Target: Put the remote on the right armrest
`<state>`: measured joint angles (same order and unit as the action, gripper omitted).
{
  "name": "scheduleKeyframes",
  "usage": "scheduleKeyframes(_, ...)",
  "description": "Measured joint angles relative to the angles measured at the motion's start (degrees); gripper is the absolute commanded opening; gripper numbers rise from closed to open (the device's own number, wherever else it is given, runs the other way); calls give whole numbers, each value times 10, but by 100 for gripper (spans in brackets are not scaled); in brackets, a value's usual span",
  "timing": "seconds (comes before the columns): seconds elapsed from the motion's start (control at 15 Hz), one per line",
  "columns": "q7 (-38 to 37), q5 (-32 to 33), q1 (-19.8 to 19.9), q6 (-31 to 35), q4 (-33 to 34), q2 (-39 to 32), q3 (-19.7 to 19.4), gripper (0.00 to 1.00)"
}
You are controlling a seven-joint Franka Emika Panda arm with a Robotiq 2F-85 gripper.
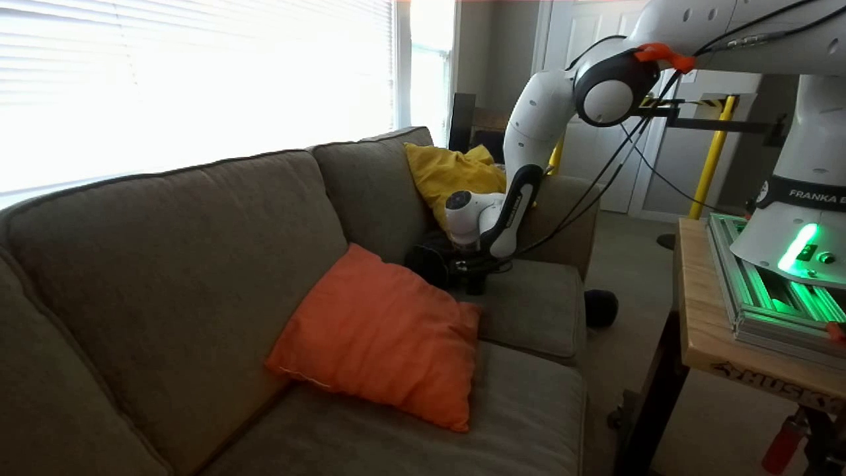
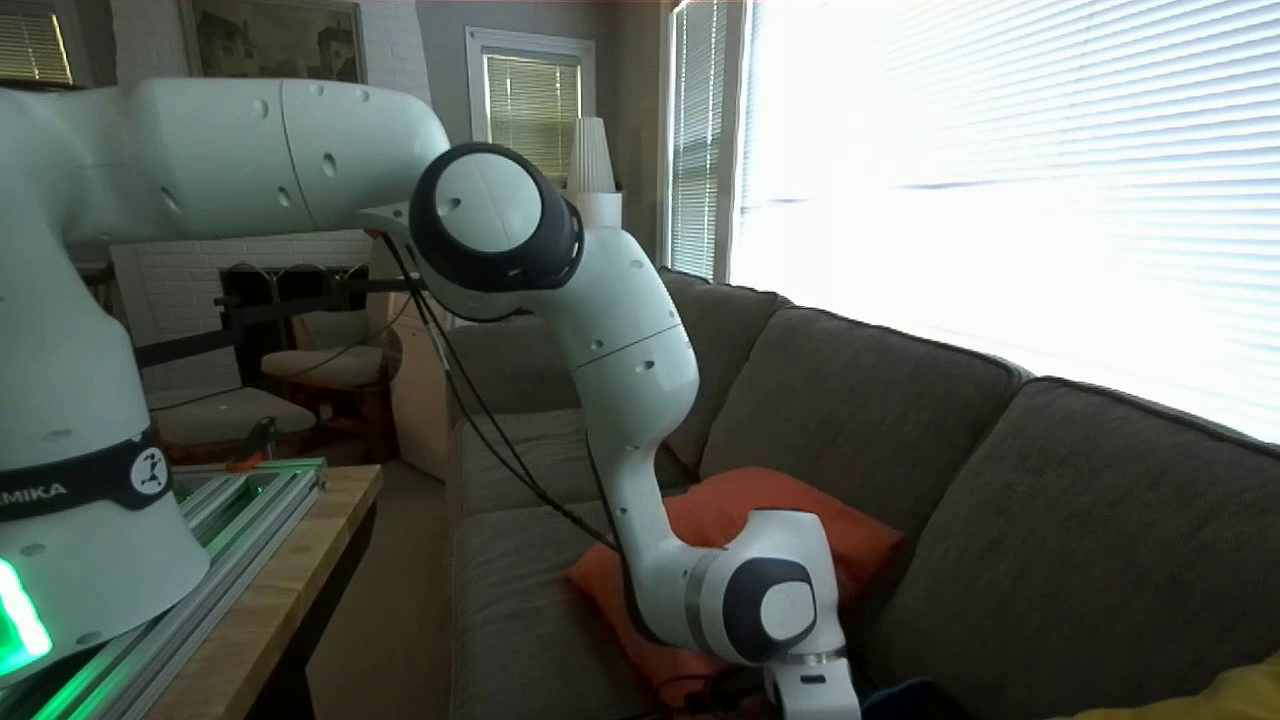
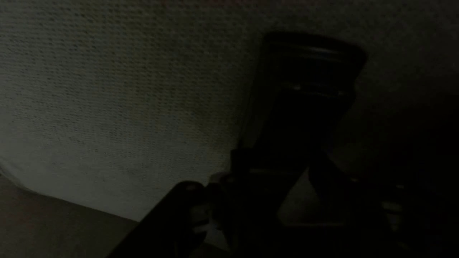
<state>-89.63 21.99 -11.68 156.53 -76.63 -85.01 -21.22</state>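
Note:
The wrist view is very dark. In it, the remote (image 3: 312,68) is a nearly black oblong slanting up from my gripper (image 3: 274,163), above or against the pale fabric. My fingers sit on both sides of it and appear shut on it. In an exterior view my gripper (image 1: 474,284) points down just over the far seat cushion, beyond the orange cushion; the remote cannot be made out apart from the black fingers there. In an exterior view the gripper is cut off by the lower edge. The right armrest (image 1: 567,215), grey-brown and padded, stands behind my wrist, beside the yellow cushion.
The orange cushion (image 1: 383,337) lies on the middle seat. The yellow cushion (image 1: 453,175) leans at the far corner. A dark bundle (image 1: 426,258) is close beside the gripper. Sofa back cushions (image 2: 870,400) line the window side. The wooden robot table (image 1: 694,317) stands opposite the sofa.

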Motion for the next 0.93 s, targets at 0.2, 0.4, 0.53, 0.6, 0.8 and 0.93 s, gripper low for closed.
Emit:
scheduleKeyframes(0.2,25,16,-47,0,-16,2,-11,25)
scheduleKeyframes(0.4,29,21,-78,0,-31,8,-19,25)
scheduleKeyframes(0.53,29,21,-89,0,-46,19,-23,25)
scheduleKeyframes(0.6,28,20,-92,0,-54,26,-24,25)
scheduleKeyframes(0.8,24,6,-101,1,-87,52,-35,25)
scheduleKeyframes(0.93,21,-8,-108,3,-114,72,-46,50)
